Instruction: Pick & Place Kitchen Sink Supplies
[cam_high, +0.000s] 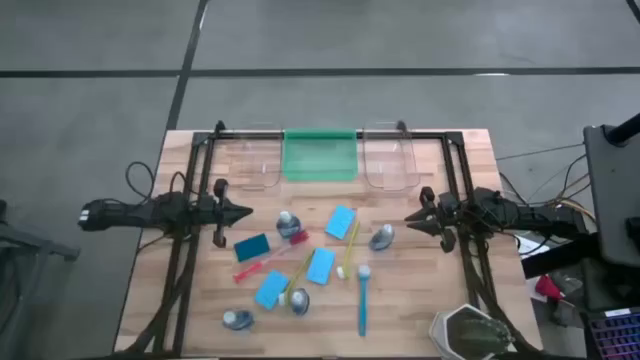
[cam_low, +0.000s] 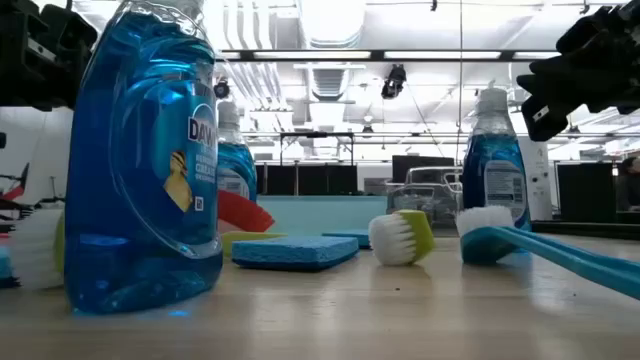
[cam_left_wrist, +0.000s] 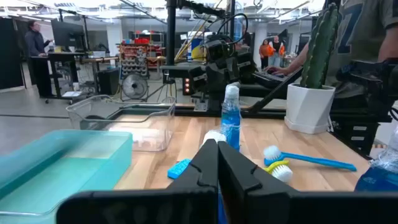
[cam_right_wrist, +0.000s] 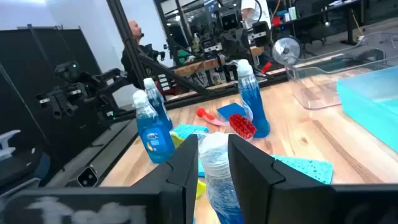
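High view placed the left gripper (cam_high: 243, 213) over the table's left side, its fingers drawn together to a point and holding nothing. Just right of it lay a dark blue sponge (cam_high: 252, 246), with a red brush (cam_high: 262, 264) slanting below it. A small bottle (cam_high: 237, 319) sat near the front edge, and a light blue sponge (cam_high: 270, 290) lay between it and a second bottle (cam_high: 299, 300). Toward the middle stood another bottle (cam_high: 290, 226), then two more sponges — one (cam_high: 320, 266) low, one (cam_high: 341, 222) higher. A yellow brush (cam_high: 348, 250) and a blue brush (cam_high: 363, 298) lay right of these, with a fourth bottle (cam_high: 382, 237) beside them. At the back edge sat a clear bin (cam_high: 248, 163), a green bin (cam_high: 320, 157) and another clear bin (cam_high: 390, 160). The right gripper (cam_high: 411, 219) hung over the right side — fingers narrowed, a slim gap showing in its wrist view, gripping nothing.
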